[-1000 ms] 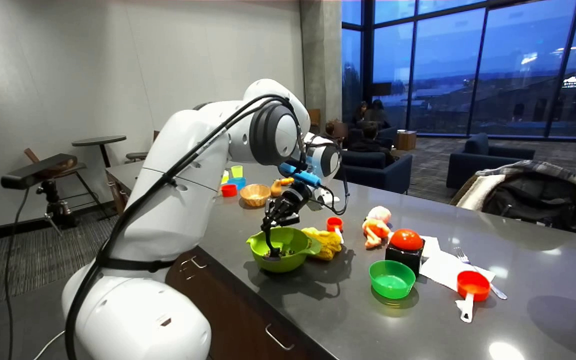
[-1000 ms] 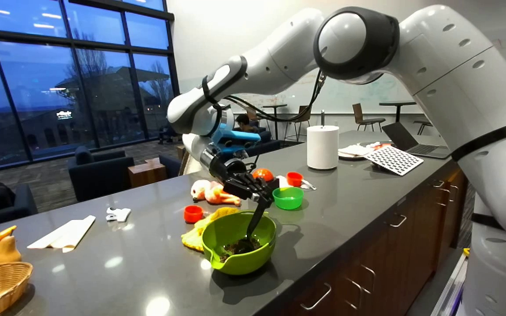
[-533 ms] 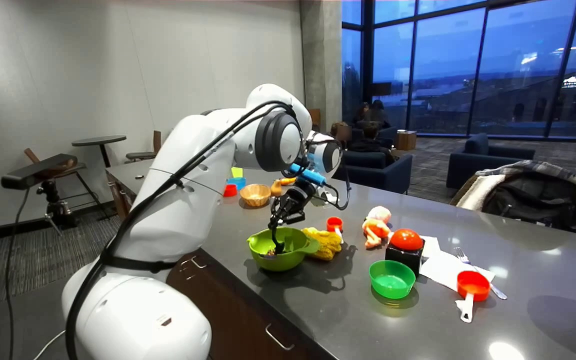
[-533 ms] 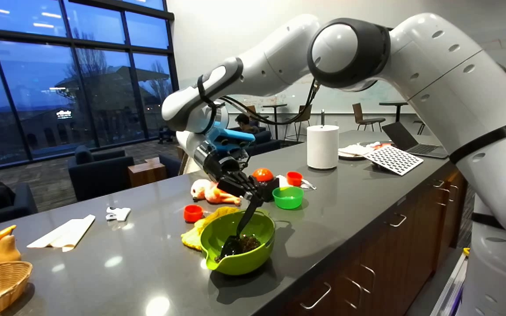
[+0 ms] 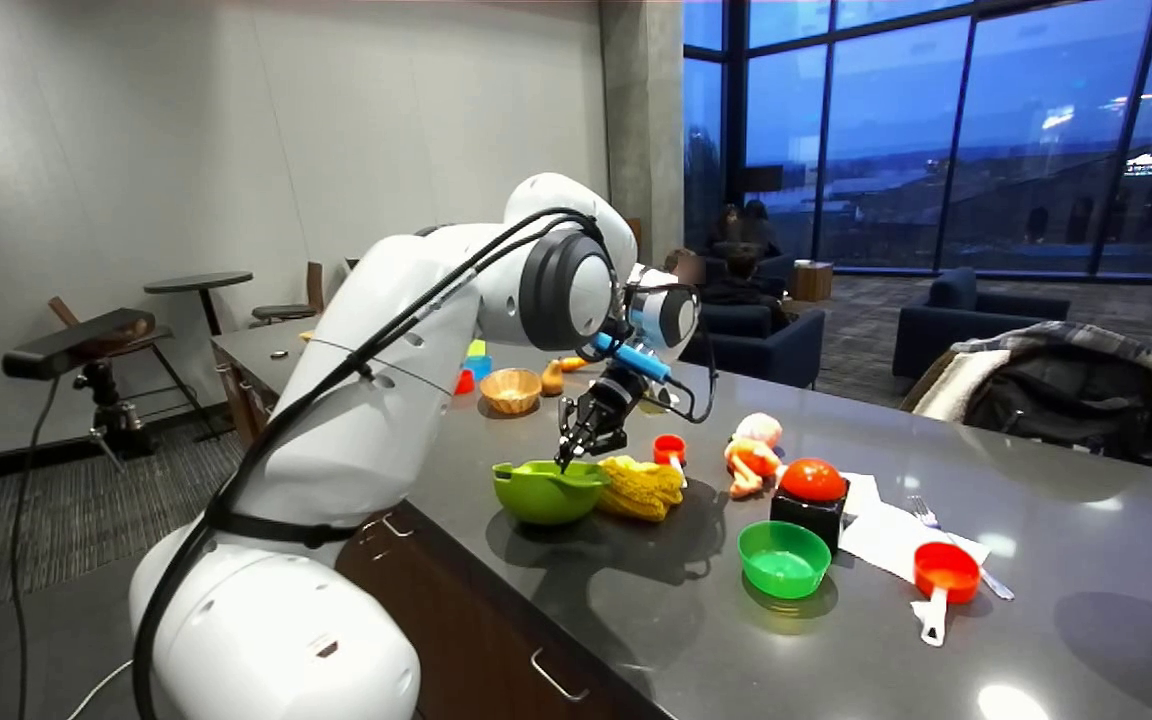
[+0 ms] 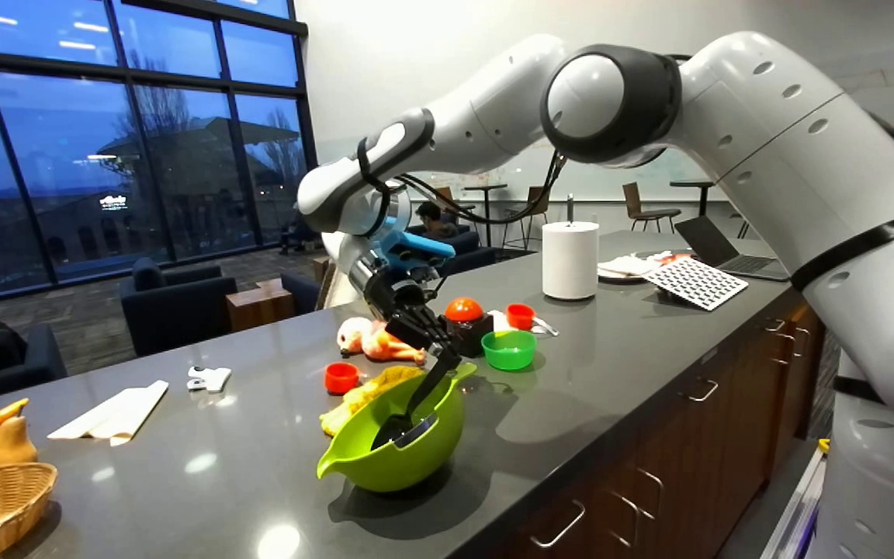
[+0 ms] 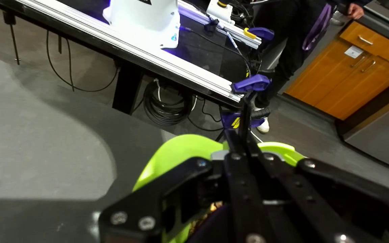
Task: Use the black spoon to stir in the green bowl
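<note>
The lime-green bowl (image 6: 404, 458) stands on the dark counter and is tilted, its counter-edge side raised in an exterior view (image 5: 548, 497). My gripper (image 6: 447, 349) is above the bowl's rim, shut on the handle of the black spoon (image 6: 425, 388). The spoon slants down into the bowl, and its head lies against the inner wall. In the wrist view the fingers (image 7: 243, 135) are close together around the dark handle, with the bowl's rim (image 7: 184, 148) behind them. Brown bits show inside the bowl there; in the exterior views they are hidden.
A yellow cloth (image 5: 644, 490) touches or nearly touches the bowl. A red scoop (image 6: 341, 378), a rubber chicken (image 6: 377, 341), a red button on a black box (image 6: 469, 326) and a small green cup (image 6: 509, 351) stand nearby. The counter's front edge is close to the bowl.
The spoon has swept across the bowl's inside toward its spout side and then against the wall. The bowl has shifted and tipped; it stood level before. The gripper stays shut on the spoon.
</note>
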Robot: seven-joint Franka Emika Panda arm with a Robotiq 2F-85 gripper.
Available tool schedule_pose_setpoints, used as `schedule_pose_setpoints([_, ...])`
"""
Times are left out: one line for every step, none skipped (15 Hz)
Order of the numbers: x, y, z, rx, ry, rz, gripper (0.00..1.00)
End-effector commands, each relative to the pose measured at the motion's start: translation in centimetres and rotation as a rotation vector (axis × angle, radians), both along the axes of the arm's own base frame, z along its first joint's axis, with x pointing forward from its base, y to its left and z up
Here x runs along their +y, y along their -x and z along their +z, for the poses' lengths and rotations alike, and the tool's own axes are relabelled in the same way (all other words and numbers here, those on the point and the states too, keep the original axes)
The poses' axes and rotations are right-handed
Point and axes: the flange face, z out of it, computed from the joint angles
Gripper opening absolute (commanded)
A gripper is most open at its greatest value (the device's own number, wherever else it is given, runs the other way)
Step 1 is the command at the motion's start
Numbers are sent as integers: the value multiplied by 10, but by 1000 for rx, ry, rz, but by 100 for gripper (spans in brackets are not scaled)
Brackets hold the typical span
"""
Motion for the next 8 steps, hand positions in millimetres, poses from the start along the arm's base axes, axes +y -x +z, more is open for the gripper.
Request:
schedule_pose_setpoints([-6, -7, -3, -46, -37, -1, 1])
schedule_pose_setpoints([-7, -8, -4, -51, -41, -1, 1])
schedule_pose_setpoints([-8, -8, -3, -52, -48, 1, 29])
schedule_pose_setpoints([-9, -9, -3, -58, -49, 1, 29])
schedule_pose_setpoints([-9, -10, -3, -68, -49, 1, 33])
schedule_pose_setpoints([-8, -12, -3, -85, -52, 0, 39])
schedule_pose_setpoints([-8, -14, -3, -98, -53, 0, 47])
schedule_pose_setpoints([-7, -15, -4, -110, -55, 0, 53])
